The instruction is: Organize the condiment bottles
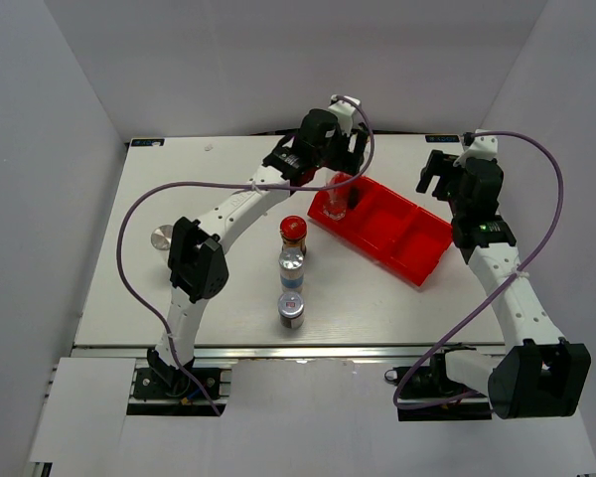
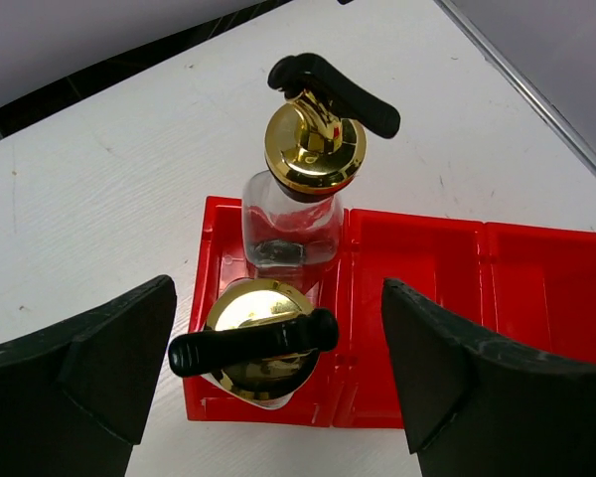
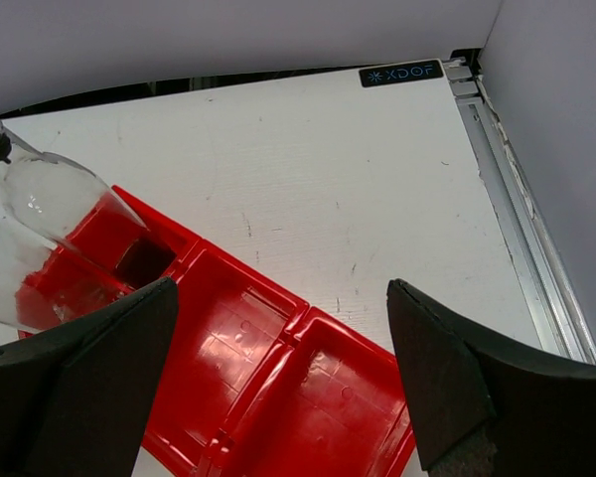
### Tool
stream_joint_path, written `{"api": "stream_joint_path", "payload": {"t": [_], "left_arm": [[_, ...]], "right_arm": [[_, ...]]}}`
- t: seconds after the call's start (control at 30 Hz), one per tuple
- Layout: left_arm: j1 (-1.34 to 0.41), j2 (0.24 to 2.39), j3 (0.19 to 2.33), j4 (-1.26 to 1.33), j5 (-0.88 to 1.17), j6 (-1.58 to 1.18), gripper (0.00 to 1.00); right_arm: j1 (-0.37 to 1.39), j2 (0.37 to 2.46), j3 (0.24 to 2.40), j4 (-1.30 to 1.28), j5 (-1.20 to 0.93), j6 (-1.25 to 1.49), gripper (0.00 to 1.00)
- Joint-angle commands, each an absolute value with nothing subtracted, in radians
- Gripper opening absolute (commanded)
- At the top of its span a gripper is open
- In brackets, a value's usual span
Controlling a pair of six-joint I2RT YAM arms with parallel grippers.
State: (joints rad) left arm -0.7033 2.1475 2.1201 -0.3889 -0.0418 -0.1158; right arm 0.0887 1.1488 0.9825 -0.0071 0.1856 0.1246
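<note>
Two clear glass condiment bottles with gold-and-black pour spouts stand in the left compartment of the red tray [image 1: 417,248]. The near bottle [image 2: 253,343] lies between the fingers of my left gripper [image 2: 276,290], which is open and touches neither side of it. The far bottle [image 2: 303,199] stands just behind. On the table in front of the tray, a red-lidded jar [image 1: 293,231] and two silver-capped shakers [image 1: 292,266] [image 1: 291,310] form a line. My right gripper [image 3: 283,288] hangs open above the tray's two vacant compartments [image 3: 278,368], holding nothing.
A small round silver disc [image 1: 162,238] lies on the table near the left arm's elbow. The tray [image 2: 536,288] sits at an angle, right of centre. Grey walls close in the table on three sides, with a metal rail [image 3: 521,219] along its right edge.
</note>
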Motion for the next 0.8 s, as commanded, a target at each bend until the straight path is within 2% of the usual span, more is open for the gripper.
{"api": "stream_joint_path", "payload": {"t": [0.0, 0.03, 0.2, 0.33, 0.43, 0.6, 0.77], "left_arm": [[-0.712, 2.082, 2.158, -0.396, -0.063, -0.109, 0.93], [-0.712, 2.074, 2.16, -0.4, -0.067, -0.11, 0.98], [-0.712, 2.04, 2.163, -0.423, -0.074, -0.113, 0.98], [-0.713, 1.979, 2.135, -0.437, -0.048, -0.115, 0.98], [-0.713, 1.895, 2.057, -0.416, -0.06, -0.12, 0.98], [-0.713, 1.766, 1.928, -0.394, -0.09, -0.144, 0.98], [-0.713, 1.541, 1.636, -0.316, -0.211, -0.202, 0.98]], "right_arm": [[0.083, 1.15, 1.009, 0.002, 0.16, 0.118, 0.89], [0.083, 1.15, 1.012, 0.002, 0.141, 0.111, 0.89], [0.083, 1.144, 1.012, 0.002, 0.029, 0.069, 0.9], [0.089, 1.135, 1.014, -0.043, -0.246, -0.009, 0.89], [0.135, 1.117, 1.014, -0.08, -0.35, -0.119, 0.9], [0.317, 1.078, 1.0, -0.161, -0.322, -0.265, 0.89], [0.521, 1.077, 0.997, -0.232, -0.281, -0.322, 0.89]]}}
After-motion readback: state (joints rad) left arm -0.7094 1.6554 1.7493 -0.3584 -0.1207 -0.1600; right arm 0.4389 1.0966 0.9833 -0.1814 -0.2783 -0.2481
